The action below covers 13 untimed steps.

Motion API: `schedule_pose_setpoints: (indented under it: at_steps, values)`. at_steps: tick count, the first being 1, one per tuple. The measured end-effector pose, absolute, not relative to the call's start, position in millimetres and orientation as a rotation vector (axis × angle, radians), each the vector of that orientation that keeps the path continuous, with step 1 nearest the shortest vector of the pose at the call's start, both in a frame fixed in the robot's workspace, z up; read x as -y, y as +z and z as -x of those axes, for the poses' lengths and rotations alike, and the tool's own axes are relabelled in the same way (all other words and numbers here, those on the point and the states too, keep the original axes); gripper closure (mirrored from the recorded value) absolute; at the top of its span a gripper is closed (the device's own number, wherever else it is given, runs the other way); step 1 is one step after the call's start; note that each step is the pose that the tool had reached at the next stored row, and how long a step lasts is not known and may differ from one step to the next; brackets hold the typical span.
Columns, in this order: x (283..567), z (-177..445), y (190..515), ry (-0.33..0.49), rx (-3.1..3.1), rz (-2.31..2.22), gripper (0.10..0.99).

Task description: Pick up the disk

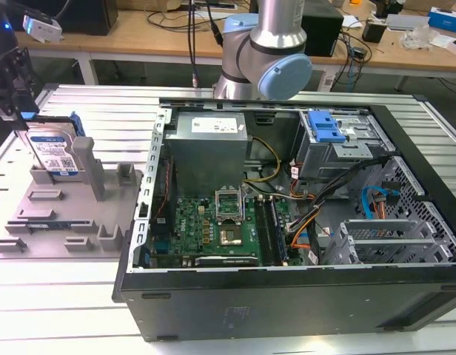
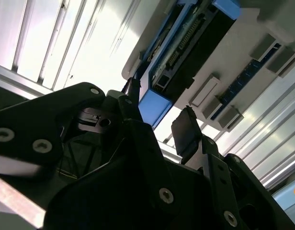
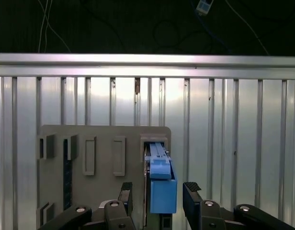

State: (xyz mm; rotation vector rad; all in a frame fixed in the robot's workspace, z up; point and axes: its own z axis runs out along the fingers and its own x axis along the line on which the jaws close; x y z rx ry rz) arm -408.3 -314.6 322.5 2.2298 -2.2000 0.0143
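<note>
The disk stands on edge in a slot at the far end of the grey fixture plate, at the exterior view's left, with its blue-and-white label facing out. My gripper hangs just above its top corner. In the first wrist view the disk shows edge-on with its blue rail, and the gripper is open. One finger sits on each side of the disk, with a small gap on both sides. In the second wrist view the disk lies just beyond the fingertips.
An open computer case lies close beside the plate, on the exterior view's right, with a blue drive-bay latch at its far end. Upright pegs rise from the plate beside the disk. The ribbed metal table lies underneath. The arm's base stands behind the case.
</note>
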Motion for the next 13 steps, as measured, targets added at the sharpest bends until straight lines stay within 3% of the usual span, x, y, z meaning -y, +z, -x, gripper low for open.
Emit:
schedule_pose_setpoints:
  at_steps: [13]
  values:
    - [314.1,410.1,310.6,0.016,2.199,-2.232,0.545]
